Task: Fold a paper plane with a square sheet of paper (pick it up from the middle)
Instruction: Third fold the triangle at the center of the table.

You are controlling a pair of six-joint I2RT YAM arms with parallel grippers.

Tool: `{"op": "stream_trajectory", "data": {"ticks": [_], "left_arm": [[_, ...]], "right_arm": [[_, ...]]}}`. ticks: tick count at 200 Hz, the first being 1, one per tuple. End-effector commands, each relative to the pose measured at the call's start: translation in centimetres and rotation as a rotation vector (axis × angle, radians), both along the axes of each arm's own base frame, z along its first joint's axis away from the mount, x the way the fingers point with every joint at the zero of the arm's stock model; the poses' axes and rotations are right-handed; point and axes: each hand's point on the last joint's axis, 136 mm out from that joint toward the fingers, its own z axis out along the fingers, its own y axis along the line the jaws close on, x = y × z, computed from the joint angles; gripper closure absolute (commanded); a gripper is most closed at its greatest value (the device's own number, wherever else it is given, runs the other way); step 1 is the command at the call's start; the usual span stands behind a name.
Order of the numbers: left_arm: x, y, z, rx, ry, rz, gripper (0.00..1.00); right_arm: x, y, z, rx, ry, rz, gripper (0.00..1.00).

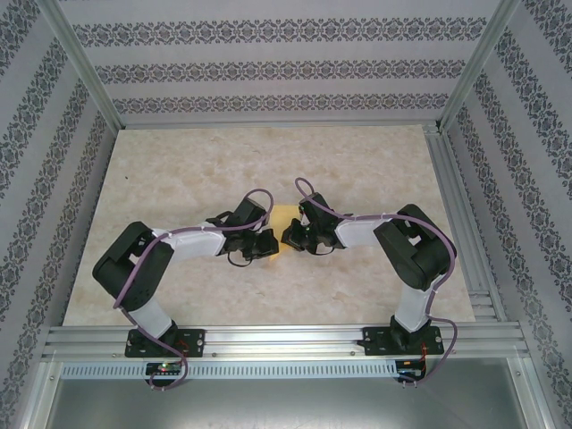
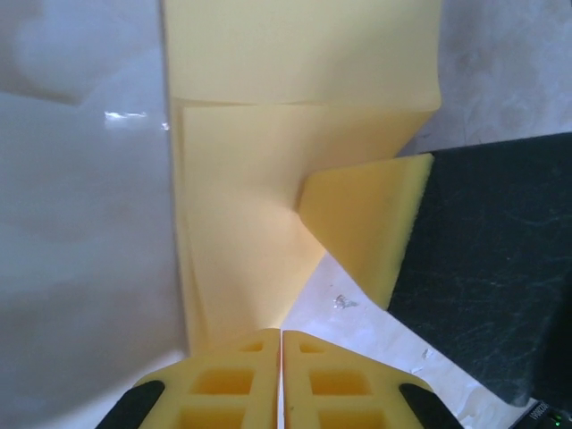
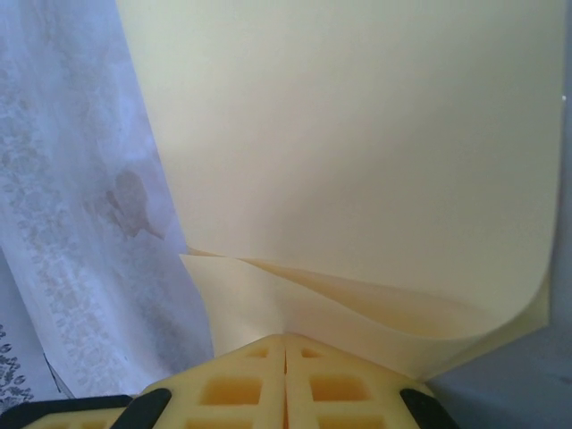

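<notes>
Left end effector [image 2: 282,336]: bottom centre of its wrist view, yellow jaws pressed shut, nipping the lower edge of the folded layers.
Right end effector [image 3: 286,338]: bottom centre of its own view, jaws likewise closed, with a curled edge of the sheet running into the tips.
Square sheet of paper [image 1: 282,223]: yellow-orange, in the middle of the top view, held between the two end effectors, which meet over the marbled tabletop [image 1: 179,179].
Backdrop: patterned walls [image 1: 268,71] across the upper frame.
Step in hand: probably an early fold; the sheet is doubled but there is no pointed dart yet.
Next move: likely calls for one side to hold firm while the other presses the crease flat.
Left wrist view adds: a crease across the upper frame, stacked layers, and the right arm's yellow finger [image 2: 366,223] touching the paper at centre right.
Right wrist view adds: a broad loose flap bowing open, uncreased.
Top view adds: both arms bent inward from bases at the lower frame.
</notes>
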Motion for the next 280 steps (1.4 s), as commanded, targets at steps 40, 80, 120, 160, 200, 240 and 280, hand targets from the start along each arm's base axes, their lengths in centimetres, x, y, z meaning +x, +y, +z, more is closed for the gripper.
{"op": "stream_trajectory", "data": {"ticks": [40, 80, 120, 160, 200, 240, 280], "left_arm": [[0.3, -0.5, -1.4, 0.025, 0.013, 0.003, 0.91], [-0.8, 1.7, -3.9, 0.134, 0.046, 0.015, 0.93], [-2.0, 3.1, -5.1, 0.17, 0.073, 0.02, 0.94], [-3.1, 3.8, -5.9, 0.175, 0.095, 0.024, 0.95], [-3.6, 4.2, -6.2, 0.165, 0.1, 0.045, 0.96], [-3.3, 3.9, -5.7, 0.156, 0.086, 0.04, 0.96], [-2.9, 3.2, -5.1, 0.131, 0.076, 0.026, 0.95]], "right_arm": [[-0.7, -1.7, -2.2, -0.084, 0.034, -0.037, 0.92], [-0.3, -1.6, -1.8, -0.082, 0.005, 0.001, 0.91], [0.4, -2.1, -1.7, -0.092, -0.052, 0.093, 0.9], [2.2, -3.5, -1.4, -0.09, -0.106, 0.138, 0.88], [5.0, -6.0, -1.6, -0.127, -0.122, 0.086, 0.88], [7.3, -7.1, 1.9, -0.15, -0.21, 0.055, 0.88], [4.3, -4.6, 6.7, -0.045, -0.312, 0.109, 0.85]]}}
